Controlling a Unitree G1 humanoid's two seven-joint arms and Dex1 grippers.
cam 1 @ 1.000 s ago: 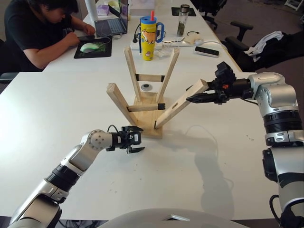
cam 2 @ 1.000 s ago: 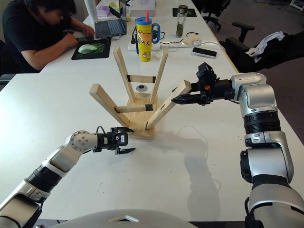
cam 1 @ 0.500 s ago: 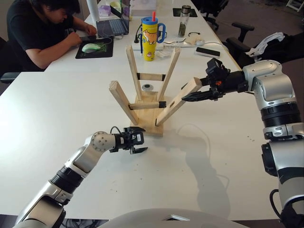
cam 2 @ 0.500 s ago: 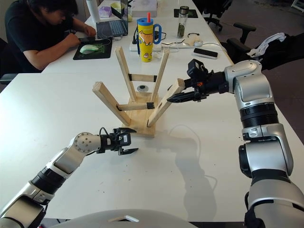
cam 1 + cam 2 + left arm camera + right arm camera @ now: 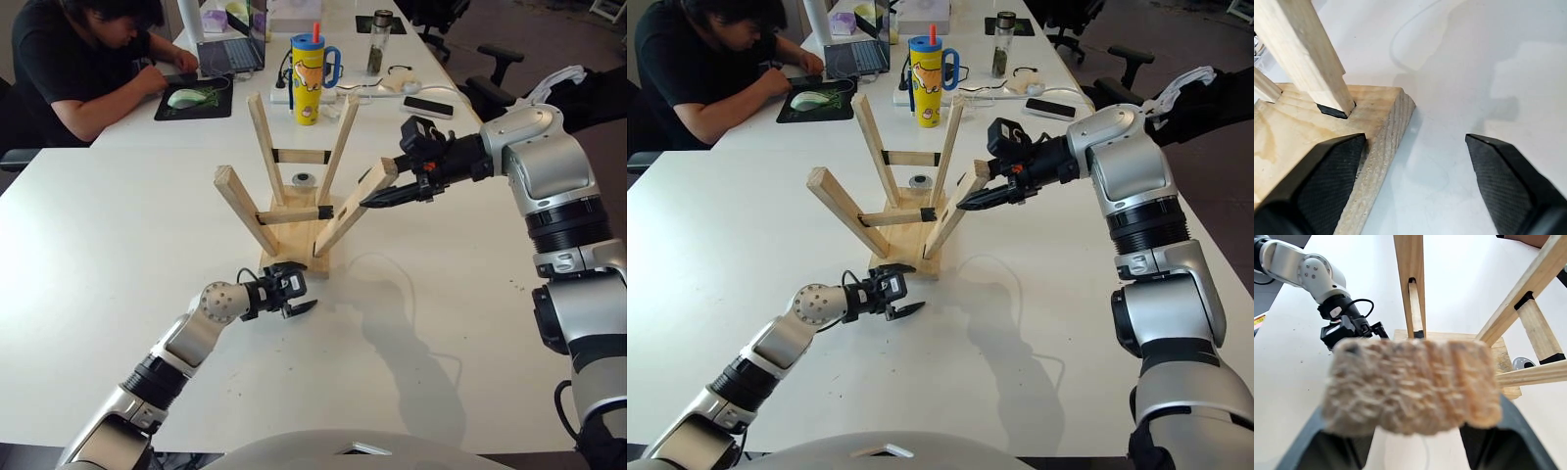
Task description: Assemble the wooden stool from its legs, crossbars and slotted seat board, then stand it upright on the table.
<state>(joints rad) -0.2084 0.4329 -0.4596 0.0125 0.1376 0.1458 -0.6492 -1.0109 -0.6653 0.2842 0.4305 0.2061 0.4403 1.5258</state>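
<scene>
Left hand [image 5: 302,292] closer to seat board [image 5: 289,240], spread apart at its corner, right hand [image 5: 370,200] clamped on leg [image 5: 343,217]

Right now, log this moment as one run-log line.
stool: inverted on table, seat board down | right gripper: shut on leg, upper end | left gripper: open at seat board near edge | status: not yet upright

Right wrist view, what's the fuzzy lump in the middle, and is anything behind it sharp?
Right wrist view: the lump is the end of the stool leg in the right gripper, too near the lens to focus; the seat board and left gripper behind are sharp. Left wrist view: the board's edge throws a soft shadow on the table.
</scene>
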